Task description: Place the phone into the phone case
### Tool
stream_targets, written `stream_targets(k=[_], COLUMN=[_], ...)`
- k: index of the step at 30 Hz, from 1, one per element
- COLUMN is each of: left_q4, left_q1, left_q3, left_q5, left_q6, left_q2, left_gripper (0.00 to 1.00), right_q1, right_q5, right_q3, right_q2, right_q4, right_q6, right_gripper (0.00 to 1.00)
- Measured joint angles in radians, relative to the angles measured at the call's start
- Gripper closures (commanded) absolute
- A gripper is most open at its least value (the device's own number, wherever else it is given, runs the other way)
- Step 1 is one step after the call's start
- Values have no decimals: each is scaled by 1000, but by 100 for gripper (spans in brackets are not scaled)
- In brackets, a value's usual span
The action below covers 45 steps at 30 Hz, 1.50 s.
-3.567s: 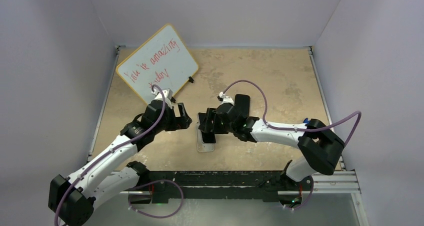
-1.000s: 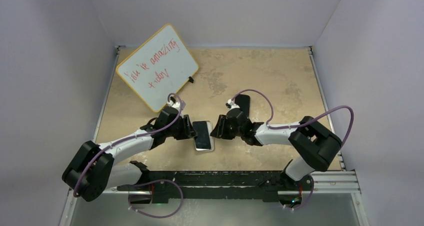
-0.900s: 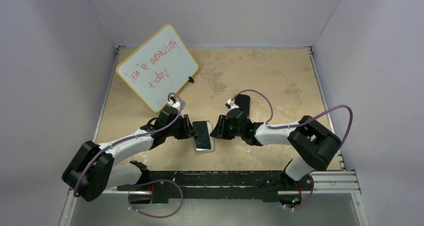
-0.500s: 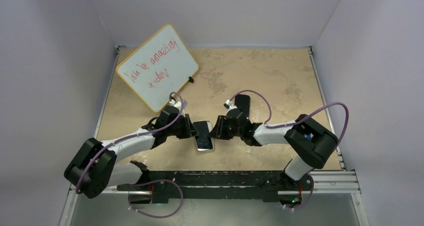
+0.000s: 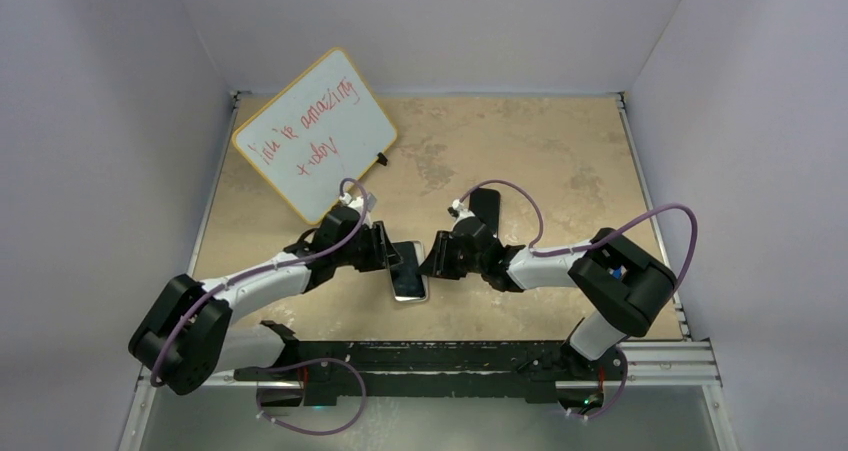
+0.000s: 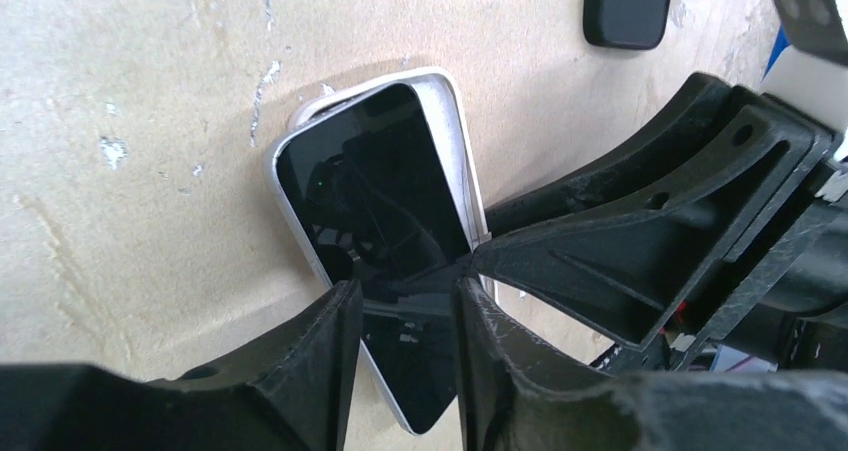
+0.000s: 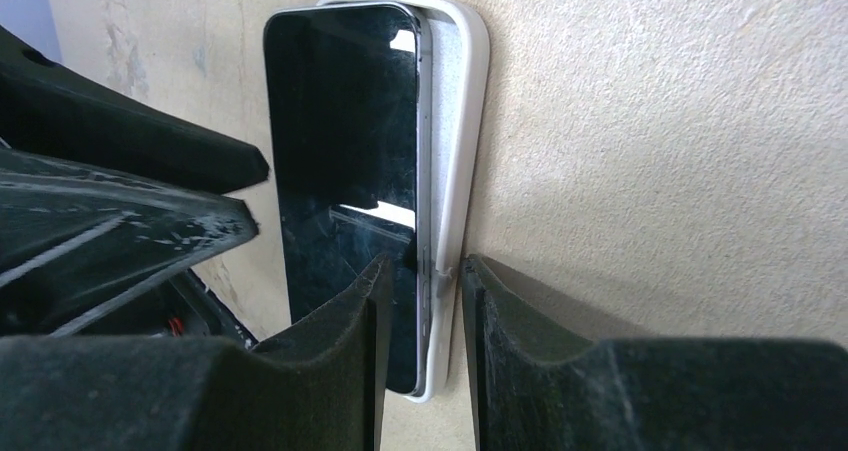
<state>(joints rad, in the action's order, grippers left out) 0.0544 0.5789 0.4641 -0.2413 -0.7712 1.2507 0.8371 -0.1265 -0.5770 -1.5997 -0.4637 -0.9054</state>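
- Two changes matter. A few seconds back the phone [image 7: 340, 141] was held roughly flat in the right gripper [image 7: 420, 276] above the case [image 7: 465, 91]. It now lies screen up on the case, on the table [image 5: 560, 151], between the two grippers.
- One gripper has moved in the last second. The left gripper [image 6: 405, 306] has come in from beside the phone and now hangs over its near-left edge. The right one has hardly shifted.
- Left jaws: a narrow gap with bare screen showing through it and nothing held.
- Right jaws: also narrow, set astride the phone's long edge and the case wall beside it. I cannot tell whether they pinch either one.
- Meaning for the task: the phone is delivered but, by my reading, not seated. It sits askew, and a strip of the case's white inner face shows bare along one long side and round one end. The step in hand looks like nudging it square and pressing it down, so the task is close but not done.
- Count of the task's things: one phone, one case.
- Count of the rest: two grippers, one whiteboard [image 5: 315, 131] with red writing leaning at the back left, and one small black block [image 5: 487, 203] on the table behind the right gripper.
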Motion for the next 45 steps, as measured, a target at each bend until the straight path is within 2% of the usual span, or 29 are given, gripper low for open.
stream_targets(k=[8,15,24,28,35,42,45], left_q4=[-132,-146,-66,-15,15,3,-16], left_q1=[0,0,-1,-2,-2,2,8], left_q3=[35,35,38,38,38,54,66], left_q5=[87,97,44,17,-5,-1,8], left_q6=[23,34,34,38,58,58,58], left_q2=[-37,30,83,106,131,150,155], left_gripper=[54,67,84,87,86,76,67], right_q1=[-1,-13,-19,-20,-27,-27,-27], right_q5=[2,3,-3,-10,-29,-30,-30], right_q3=[0,-13,-32,-32,-32,-32,-32], right_q2=[0,-5,-37,-39,-45,-45,-45], right_q4=[9,16,0,-4,-10,-10,-10], right_q6=[1,9,17,22,30,32,32], right_gripper=[67,68,72,72,73,72,70])
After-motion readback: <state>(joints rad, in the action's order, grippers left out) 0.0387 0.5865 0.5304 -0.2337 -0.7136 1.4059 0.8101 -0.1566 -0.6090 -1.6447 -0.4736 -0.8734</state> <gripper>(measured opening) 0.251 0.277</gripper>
